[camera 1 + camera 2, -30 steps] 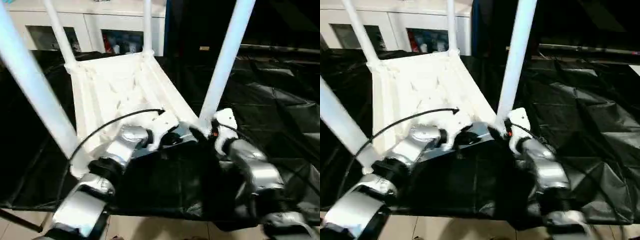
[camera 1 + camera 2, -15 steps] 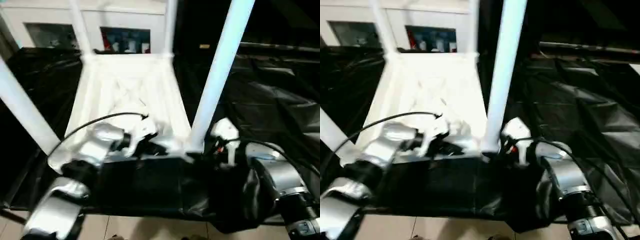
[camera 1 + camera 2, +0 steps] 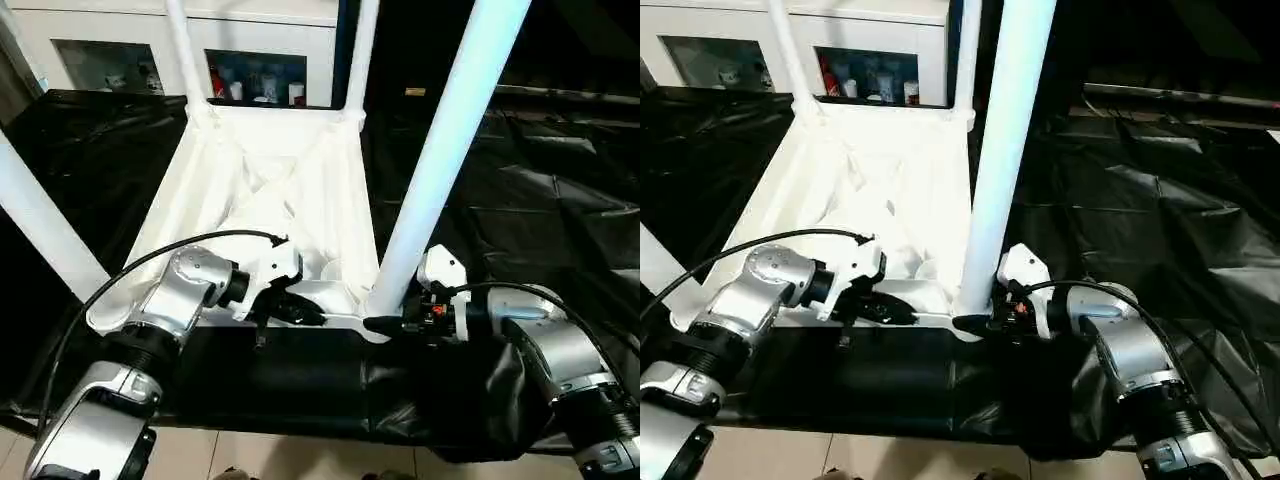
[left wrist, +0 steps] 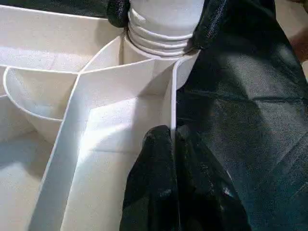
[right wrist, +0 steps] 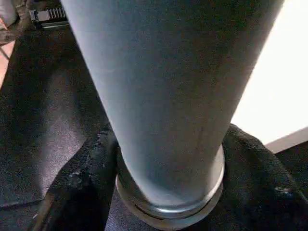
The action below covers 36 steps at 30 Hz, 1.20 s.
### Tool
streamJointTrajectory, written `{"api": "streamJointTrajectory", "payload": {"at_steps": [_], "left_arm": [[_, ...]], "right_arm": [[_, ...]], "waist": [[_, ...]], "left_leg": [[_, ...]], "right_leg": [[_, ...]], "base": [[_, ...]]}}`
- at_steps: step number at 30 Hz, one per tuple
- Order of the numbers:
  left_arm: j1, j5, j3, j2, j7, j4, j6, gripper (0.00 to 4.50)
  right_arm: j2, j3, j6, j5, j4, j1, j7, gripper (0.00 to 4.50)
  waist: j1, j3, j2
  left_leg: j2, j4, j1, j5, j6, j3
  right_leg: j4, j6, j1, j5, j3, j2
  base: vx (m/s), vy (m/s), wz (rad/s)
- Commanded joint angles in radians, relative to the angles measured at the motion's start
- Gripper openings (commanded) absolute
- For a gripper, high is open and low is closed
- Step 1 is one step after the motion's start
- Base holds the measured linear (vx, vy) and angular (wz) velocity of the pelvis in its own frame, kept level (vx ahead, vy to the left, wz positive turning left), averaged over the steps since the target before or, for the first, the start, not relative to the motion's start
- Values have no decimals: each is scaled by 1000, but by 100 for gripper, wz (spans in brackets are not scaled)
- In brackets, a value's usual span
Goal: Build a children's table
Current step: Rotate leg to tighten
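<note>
Swung square since a second ago, the upturned white plastic table top (image 3: 270, 200) with its X-ribbed underside now lies straight on the black sheeting (image 3: 540, 190) instead of askew, four white tapered legs standing from its corner sockets. The right gripper (image 3: 975, 324) has its jaws around the threaded base of the nearest leg (image 3: 440, 160), and the left gripper (image 3: 300, 314) is pinched shut on the top's near rim, so this looks like seating the last leg, which next wants more turning while the left steadies. Leg tops are cut off, and how deep the thread sits is hard to tell.
</note>
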Motion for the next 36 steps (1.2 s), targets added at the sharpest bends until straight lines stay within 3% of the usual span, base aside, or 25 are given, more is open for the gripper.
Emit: {"api": "streamJointTrajectory", "payload": {"at_steps": [1,3,6,7,9,10,11,14,16,17,19,20,23,25,26,31,36], "left_arm": [[19,-21,-6,-11,-3,-4,7,0],[12,-8,-5,-24,41,12,1,0],[-9,23,3,-68,171,55,0,0],[-22,38,9,-101,247,78,8,0],[-30,45,11,-124,292,92,15,0],[-43,54,13,-158,350,111,24,0],[-72,63,22,-230,463,150,41,0],[-98,74,20,-299,557,181,48,0],[-104,79,18,-316,582,190,45,0],[-113,90,6,-364,626,202,45,0],[-112,93,-5,-388,633,201,45,0],[-113,96,-5,-394,634,204,43,0],[-111,103,-10,-405,621,211,37,0],[-108,105,-12,-396,608,212,25,0],[-105,104,-11,-388,599,211,17,0],[-93,91,-8,-354,537,197,2,0],[-59,46,2,-256,344,148,-10,0]], "right_arm": [[-1,11,2,19,-30,8,25,270],[13,1,14,26,-33,17,1,269],[62,-24,7,-4,8,16,-123,268],[103,-43,-3,-39,58,4,-239,268],[125,-55,5,-48,81,-3,-292,268],[159,-73,23,-47,99,-8,-358,268],[232,-109,48,-45,117,-13,-495,267],[306,-146,73,-48,133,-17,-647,267],[326,-158,78,-52,139,-19,-690,267],[374,-166,62,-81,161,-27,-789,267],[394,-145,40,-107,164,-29,-806,267],[399,-137,33,-113,164,-30,-804,267],[411,-122,0,-124,160,-32,-793,267],[410,-133,9,-104,149,-32,-777,337],[403,-130,17,-97,139,-31,-756,337],[360,-102,4,-120,129,-34,-710,366],[227,-78,-12,-74,95,-37,-452,366]], "waist": [[3,-53,-8],[3,-53,-4],[2,-51,-9],[1,-49,-9],[-7,-43,-11],[-7,-44,-13],[-11,-42,-8],[-10,-45,-11],[-12,-44,-10],[-9,-49,-7],[-11,-50,-1],[-10,-51,-6],[-8,-53,-3],[-8,-53,-3],[-8,-52,-1],[-9,-52,-7],[-9,-55,-5]], "left_leg": [[27,-60,1,-124,91,-6],[28,-60,2,-124,91,-6],[28,-61,2,-141,83,-6],[26,-63,3,-169,66,-8],[22,-67,4,-227,29,-11],[21,-67,5,-234,25,-12],[22,-68,9,-246,16,-12],[21,-71,8,-243,8,-16],[19,-72,6,-250,13,-16],[19,-70,6,-236,16,-16],[18,-71,3,-220,11,-17],[18,-69,1,-206,20,-15],[16,-67,-3,-185,50,-13],[16,-66,-3,-185,55,-13],[17,-67,-2,-191,57,-13],[17,-68,-4,-207,53,-13],[18,-65,-7,-188,76,-14]], "right_leg": [[-49,-278,55,-58,40,-45],[-50,-278,55,-57,41,-45],[-53,-275,52,-75,41,-46],[-59,-264,52,-135,40,-47],[-77,-217,47,-293,39,-49],[-80,-202,48,-327,39,-50],[-87,-181,41,-372,40,-49],[-92,-155,40,-386,40,-48],[-93,-148,38,-391,39,-46],[-92,-145,41,-376,39,-49],[-87,-152,41,-334,39,-46],[-85,-158,44,-295,39,-45],[-80,-172,47,-251,39,-45],[-81,-173,48,-252,39,-46],[-82,-173,47,-262,38,-46],[-86,-160,47,-300,38,-47],[-79,-179,53,-253,38,-48]], "base": [[0,0,0],[0,0,0],[0,0,0],[0,0,0],[-27,0,-1],[0,0,0],[0,0,0],[0,0,0],[0,0,0],[0,0,0],[0,0,0],[0,0,0],[0,0,0],[0,0,0],[0,0,0],[0,0,0],[0,0,0]]}}
